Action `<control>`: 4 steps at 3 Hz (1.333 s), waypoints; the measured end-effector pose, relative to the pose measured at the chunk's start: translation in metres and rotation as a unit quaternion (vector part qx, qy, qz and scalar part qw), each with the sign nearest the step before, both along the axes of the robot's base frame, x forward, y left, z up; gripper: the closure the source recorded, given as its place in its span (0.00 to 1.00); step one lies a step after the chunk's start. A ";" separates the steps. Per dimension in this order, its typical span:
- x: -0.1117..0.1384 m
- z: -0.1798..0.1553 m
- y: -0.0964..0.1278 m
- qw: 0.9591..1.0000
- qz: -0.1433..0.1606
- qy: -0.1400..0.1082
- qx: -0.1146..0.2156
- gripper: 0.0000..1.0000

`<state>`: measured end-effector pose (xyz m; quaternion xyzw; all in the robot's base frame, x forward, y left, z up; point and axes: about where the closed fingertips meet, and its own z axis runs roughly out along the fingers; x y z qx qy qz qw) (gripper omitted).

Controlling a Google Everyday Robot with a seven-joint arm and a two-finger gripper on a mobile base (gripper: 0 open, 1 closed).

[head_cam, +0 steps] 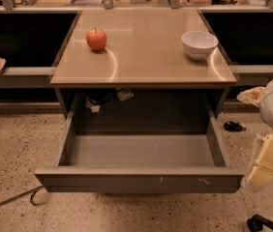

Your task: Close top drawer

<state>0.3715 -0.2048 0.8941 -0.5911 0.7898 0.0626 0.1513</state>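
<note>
The top drawer (141, 180) stands pulled wide open at 6 o'clock beneath the desk (146, 57); the gripper (268, 167) hangs at 4 o'clock, just beside its right front corner; it is wide open

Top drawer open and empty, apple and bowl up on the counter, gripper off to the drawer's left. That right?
One thing is wrong. The gripper is off to the right of the top drawer, near its front corner, as the camera view shows. The rest holds: the drawer is open and empty, and the apple and bowl are on the counter.
</note>
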 end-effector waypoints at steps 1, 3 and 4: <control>0.000 0.000 0.000 1.000 0.000 0.000 0.000 0.00; -0.049 -0.054 -0.010 0.998 -0.026 0.041 0.030 0.00; -0.084 -0.105 0.008 0.993 0.000 0.090 0.072 0.00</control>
